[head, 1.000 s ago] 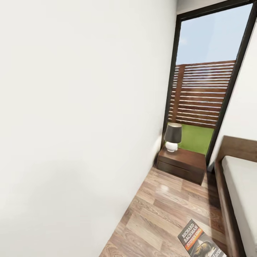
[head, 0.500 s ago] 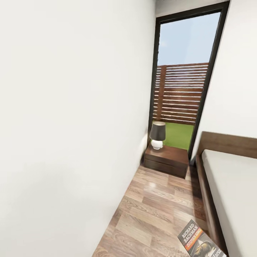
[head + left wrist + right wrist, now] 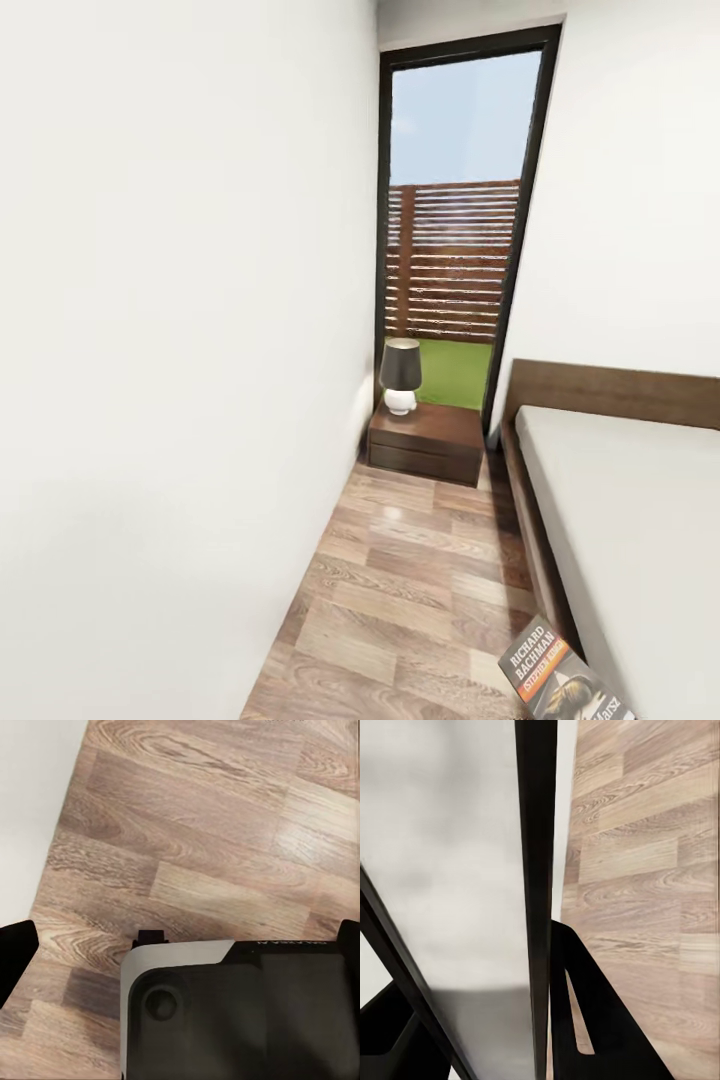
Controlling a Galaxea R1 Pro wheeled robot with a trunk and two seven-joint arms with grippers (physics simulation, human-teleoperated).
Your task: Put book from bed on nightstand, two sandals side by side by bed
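Note:
The book, dark with white author lettering and an orange band, hangs over the floor at the head view's lower right, beside the bed. In the right wrist view the book is seen edge-on between the fingers, with my right gripper shut on it. My left gripper is open over the plank floor, holding nothing. A dark brown nightstand stands at the far end of the aisle, below the window. The sandals are out of view.
A lamp with a dark shade sits on the nightstand's left part. A white wall bounds the narrow wood-floor aisle on the left and the bed frame on the right. A tall dark-framed window shows fence and grass.
The head camera has swung right: nightstand, window and wall slid left and more of the bed came into view. The book kept its place in the picture, carried along.

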